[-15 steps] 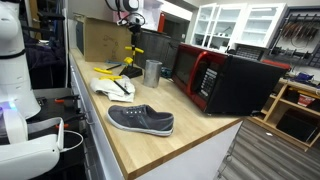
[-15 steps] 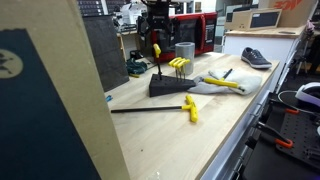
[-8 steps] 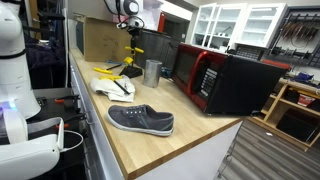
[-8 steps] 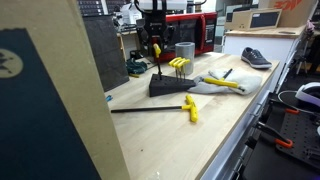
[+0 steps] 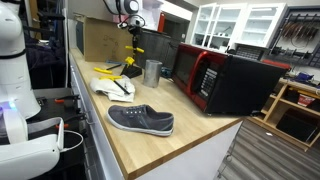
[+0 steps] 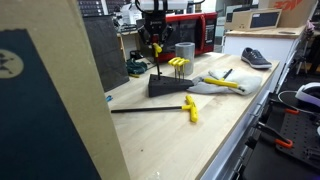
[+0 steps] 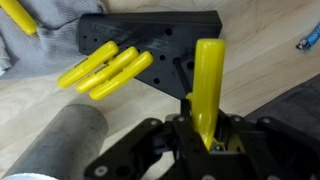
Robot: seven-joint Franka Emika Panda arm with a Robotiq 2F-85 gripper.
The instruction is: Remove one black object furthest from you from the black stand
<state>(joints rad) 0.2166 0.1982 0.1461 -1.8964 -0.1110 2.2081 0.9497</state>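
The black stand [image 7: 150, 38] lies on the wooden table and holds three yellow-handled tools [image 7: 105, 68] side by side. A fourth yellow handle [image 7: 208, 85] stands apart at the stand's edge. My gripper [image 7: 206, 135] is shut on it, with the fingers pressed against its sides. In both exterior views the gripper [image 6: 155, 46] [image 5: 132, 44] hangs straight down over the stand [image 6: 170, 86], at its end away from the other handles [image 6: 178, 63]. The tool's lower part is visible below the fingers.
A metal cup [image 7: 55, 140] [image 5: 152, 71] stands beside the stand. A grey cloth [image 6: 225, 85] with a yellow tool lies close by, and a long yellow-handled tool [image 6: 160, 108] lies on the table. A shoe [image 5: 141, 120], a microwave [image 5: 225, 80] and a cardboard box [image 5: 100, 40] stand around.
The jaws have closed from wide open onto the single yellow handle. The arm has stayed over the stand, barely moving.
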